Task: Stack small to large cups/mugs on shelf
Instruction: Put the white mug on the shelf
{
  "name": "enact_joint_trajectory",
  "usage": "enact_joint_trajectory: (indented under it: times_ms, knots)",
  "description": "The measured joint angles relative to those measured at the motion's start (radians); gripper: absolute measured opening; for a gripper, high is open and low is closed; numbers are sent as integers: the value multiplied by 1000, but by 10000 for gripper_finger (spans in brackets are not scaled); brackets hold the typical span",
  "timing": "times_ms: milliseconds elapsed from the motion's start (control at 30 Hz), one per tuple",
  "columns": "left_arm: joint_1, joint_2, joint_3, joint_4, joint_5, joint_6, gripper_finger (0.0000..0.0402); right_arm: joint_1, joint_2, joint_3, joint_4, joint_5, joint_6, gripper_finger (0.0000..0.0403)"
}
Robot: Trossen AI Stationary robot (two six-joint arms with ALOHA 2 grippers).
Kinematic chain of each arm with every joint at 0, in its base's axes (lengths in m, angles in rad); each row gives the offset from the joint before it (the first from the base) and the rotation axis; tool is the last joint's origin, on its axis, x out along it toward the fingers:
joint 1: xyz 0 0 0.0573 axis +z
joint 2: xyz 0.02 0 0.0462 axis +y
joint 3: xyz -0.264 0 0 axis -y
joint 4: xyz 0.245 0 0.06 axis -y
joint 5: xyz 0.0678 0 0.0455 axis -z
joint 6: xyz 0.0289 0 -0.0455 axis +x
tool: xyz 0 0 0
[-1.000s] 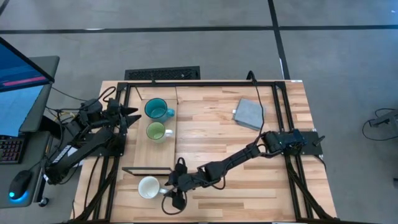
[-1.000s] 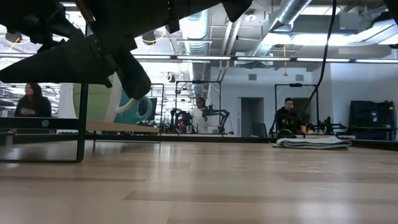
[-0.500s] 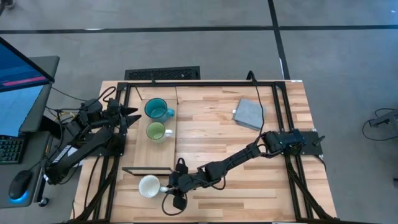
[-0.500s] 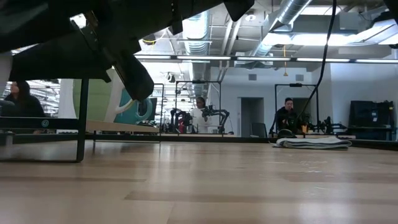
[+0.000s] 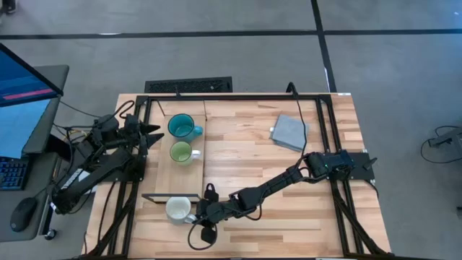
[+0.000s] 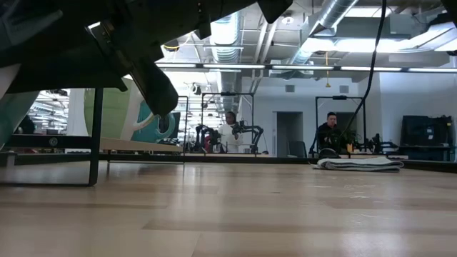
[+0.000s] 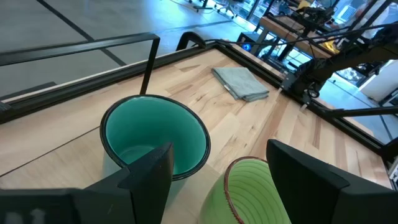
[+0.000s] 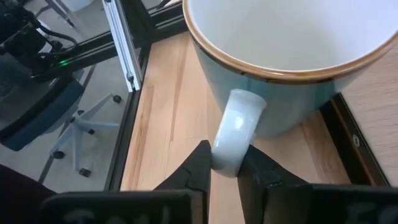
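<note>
Right gripper (image 8: 225, 167) pinches the white mug (image 5: 177, 209) by its handle at the shelf's (image 5: 189, 162) six o'clock end. From there I see the green mug (image 5: 180, 152) and teal mug (image 5: 181, 126) lined up toward twelve o'clock. I read the left gripper (image 7: 217, 165), part open to the left of them, as nearer those two.

Right hand (image 8: 227, 168) clamped near table's front, left hand (image 7: 214, 180) part open

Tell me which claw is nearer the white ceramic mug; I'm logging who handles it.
Right. The right claw is pinched on the handle of the white ceramic mug, at the wooden shelf's end. The left claw waits beside the teal mug, far off.
</note>
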State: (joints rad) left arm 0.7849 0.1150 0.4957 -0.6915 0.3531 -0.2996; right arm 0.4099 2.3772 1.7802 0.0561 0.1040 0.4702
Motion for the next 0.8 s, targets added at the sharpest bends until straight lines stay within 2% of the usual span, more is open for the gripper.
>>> enact_joint_trajectory:
  times_ms: [400,800]
  knots:
    - [0,0,0,0,0,0,248,0,-4,1,-26,-21,-10,60]
    - [0,0,0,0,0,0,248,4,-81,1,-248,-36,-79,60]
